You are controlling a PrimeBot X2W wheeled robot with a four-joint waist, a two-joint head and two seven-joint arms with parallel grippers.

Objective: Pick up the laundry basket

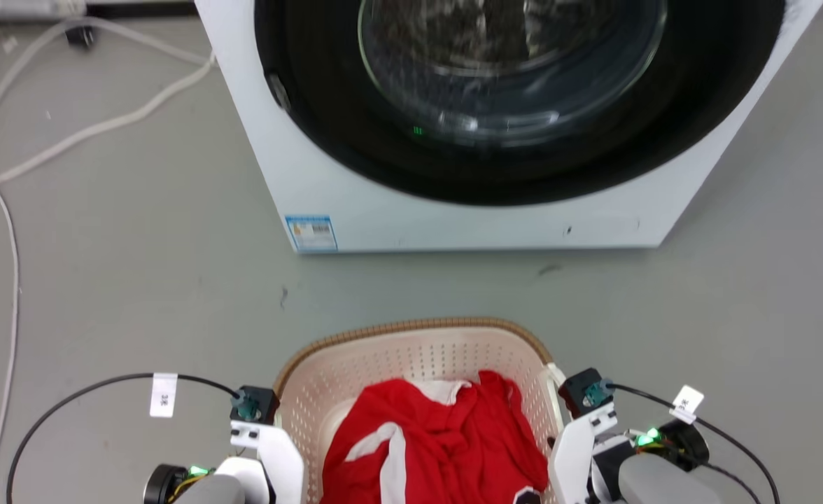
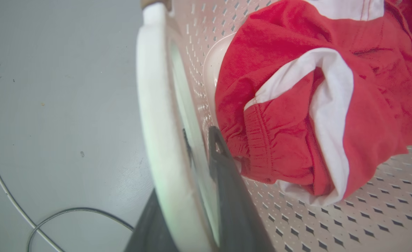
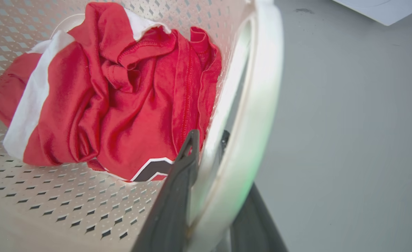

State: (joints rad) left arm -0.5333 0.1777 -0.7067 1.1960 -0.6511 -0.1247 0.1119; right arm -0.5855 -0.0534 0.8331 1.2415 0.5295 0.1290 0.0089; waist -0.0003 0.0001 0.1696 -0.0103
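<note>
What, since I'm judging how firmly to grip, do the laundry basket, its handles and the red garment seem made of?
Laundry basket: likely moulded plastic, matte cream, evenly punched slots; brown rim ribbed like wicker. Handle: smooth white plastic, slight sheen. Red garment: soft, probably knit fabric, creased, stitched hems.
</note>
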